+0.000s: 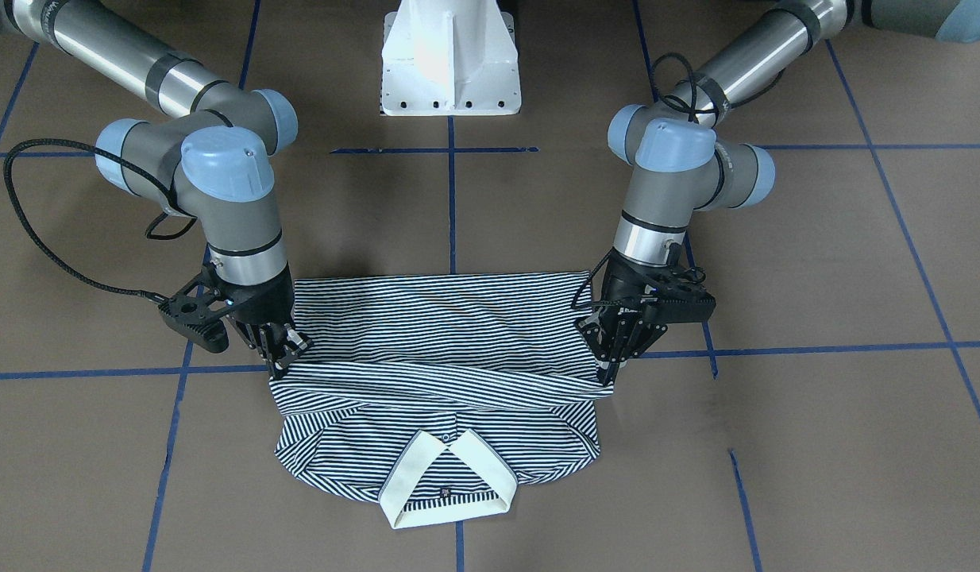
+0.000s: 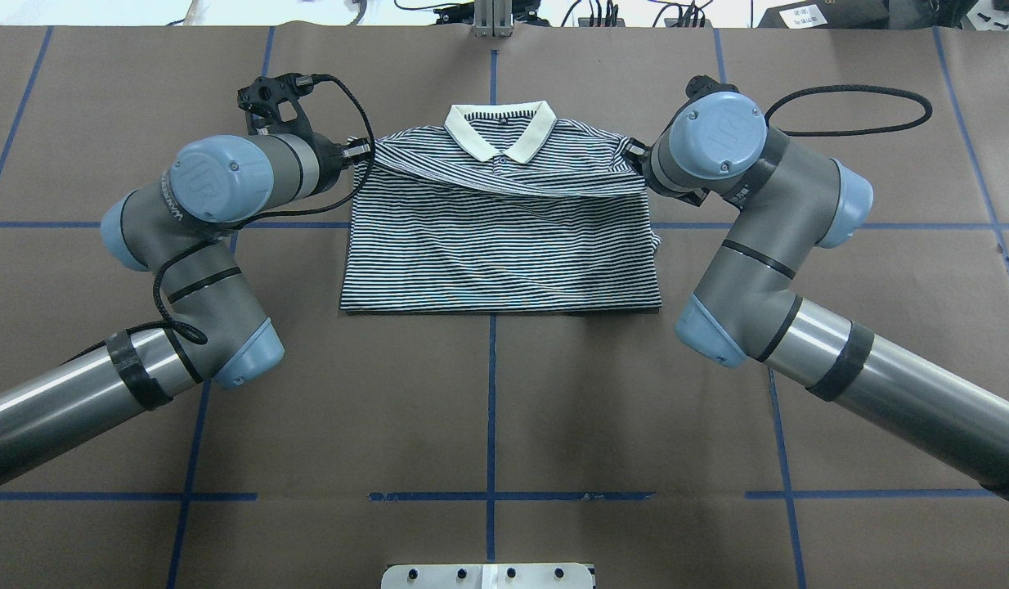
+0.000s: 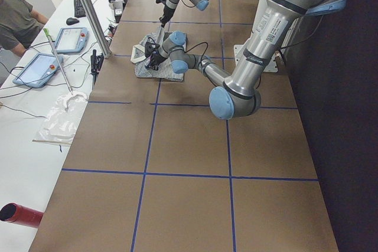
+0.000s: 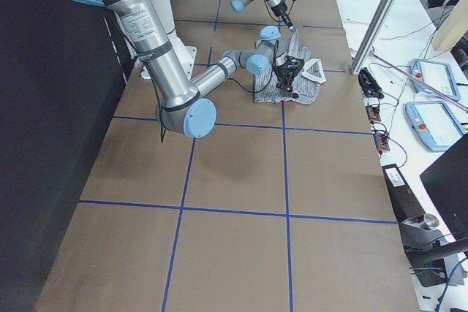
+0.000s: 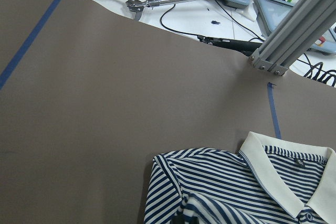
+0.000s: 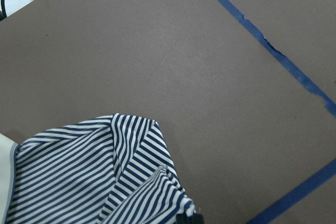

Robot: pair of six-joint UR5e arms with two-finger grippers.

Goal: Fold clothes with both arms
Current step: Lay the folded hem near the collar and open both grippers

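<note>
Nearest the white pedestal [image 1: 450, 56], both grey metal arms are reaching forward over the table [image 1: 816, 262], which is carrying a matte brown paper cover with thin blue tape lines [image 1: 452, 206]. The left arm [image 2: 210, 286] and the right arm [image 2: 750, 262] are bending at their light-blue capped joints, elbows out and wrists turning down and inward, one at each side of the polo shirt [image 1: 442, 318]. This shirt is lying flat in the middle of the table, soft cloth with thin navy-and-white stripes, its straight folded edge toward the robot. A little farther, the left gripper [image 1: 611, 373] and the right gripper [image 1: 286, 359] are each pinching closed on one end of a folded band of the cloth, which is stretching between them across the chest. Farthest, the plain cream collar [image 1: 478, 465] is lying open in a V, with a small blue button [image 1: 445, 438] at its point.
</note>
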